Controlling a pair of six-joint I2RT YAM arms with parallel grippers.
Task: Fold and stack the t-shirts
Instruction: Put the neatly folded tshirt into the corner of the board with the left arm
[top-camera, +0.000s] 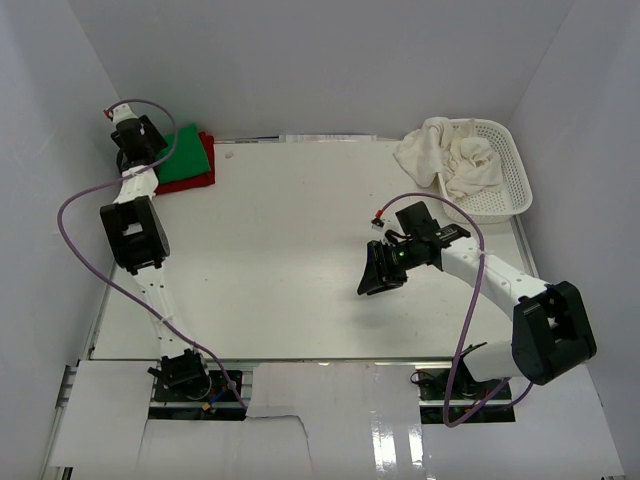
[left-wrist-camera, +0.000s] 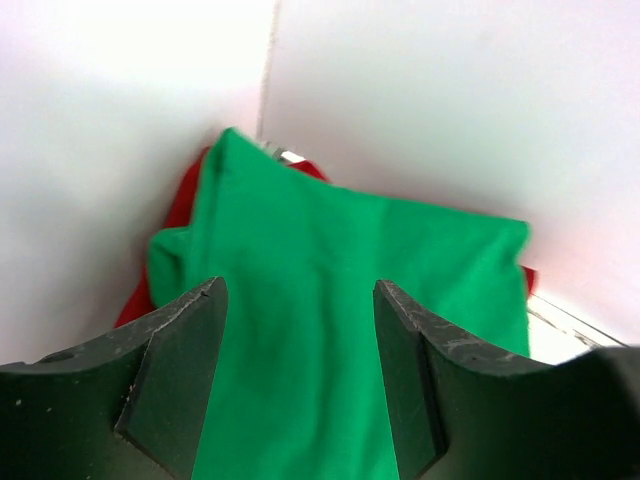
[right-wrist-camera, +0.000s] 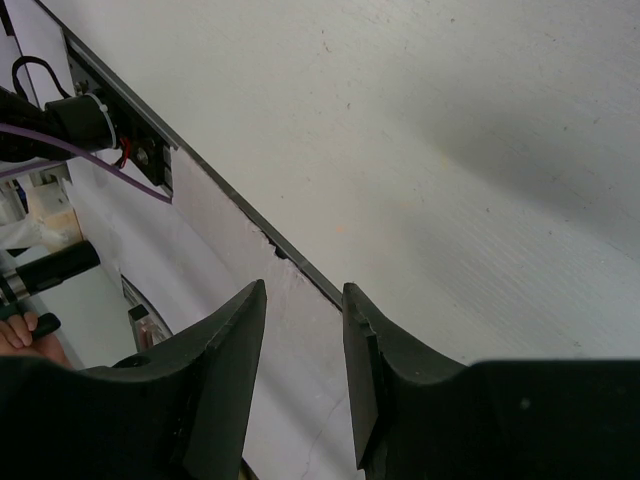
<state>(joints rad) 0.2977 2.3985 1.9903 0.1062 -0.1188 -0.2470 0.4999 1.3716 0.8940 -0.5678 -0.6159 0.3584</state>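
Note:
A folded bright green t-shirt lies on top of a red t-shirt in the far left corner of the table. My left gripper hovers at the green shirt's left edge. In the left wrist view the green t-shirt fills the space under the left gripper, which is open and holds nothing, and the red t-shirt peeks out at the sides. Crumpled cream-white t-shirts spill over the basket. My right gripper stands open and empty over bare table.
The white mesh basket stands at the far right corner. White walls close in behind and on both sides. The table's near edge shows below the right gripper, with cables and the arm bases beyond it.

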